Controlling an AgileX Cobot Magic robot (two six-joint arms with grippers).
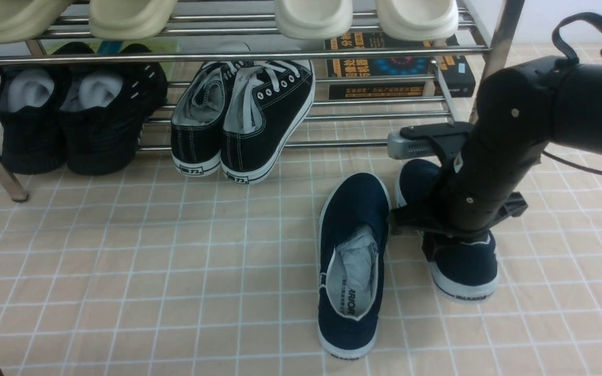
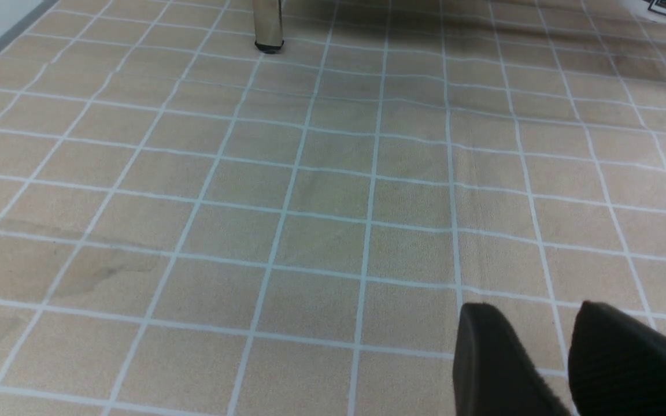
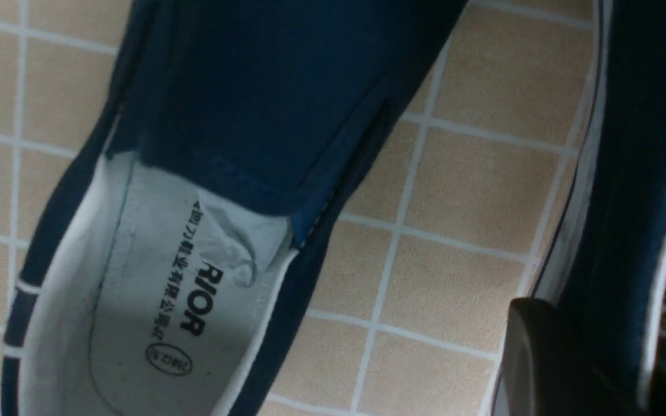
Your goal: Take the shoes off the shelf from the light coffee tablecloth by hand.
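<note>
Both navy slip-ons (image 1: 353, 261) are off the steel shoe rack (image 1: 228, 55); little looks left to do.

Front view: the pair lies on the light coffee tablecloth (image 1: 123, 261), lower right of centre, clear of the rack that spans the top of the frame. One shoe lies free. The other, just to its right, sits under the right arm (image 1: 494, 172). Black lace-up sneakers (image 1: 243, 120) and all-black shoes (image 1: 66, 120) lean on the lower bars, untouched. Left wrist view: at lower right the left claw (image 2: 538, 323) is slightly spread and empty, over bare cloth. Right wrist view: at lower right the right claw (image 3: 610, 370) straddles the side wall of the second shoe. Whether it pinches that wall or sits loose, I cannot tell. As I judge it, the taking-down is done, and only the letting go and drawing away remain.
</note>
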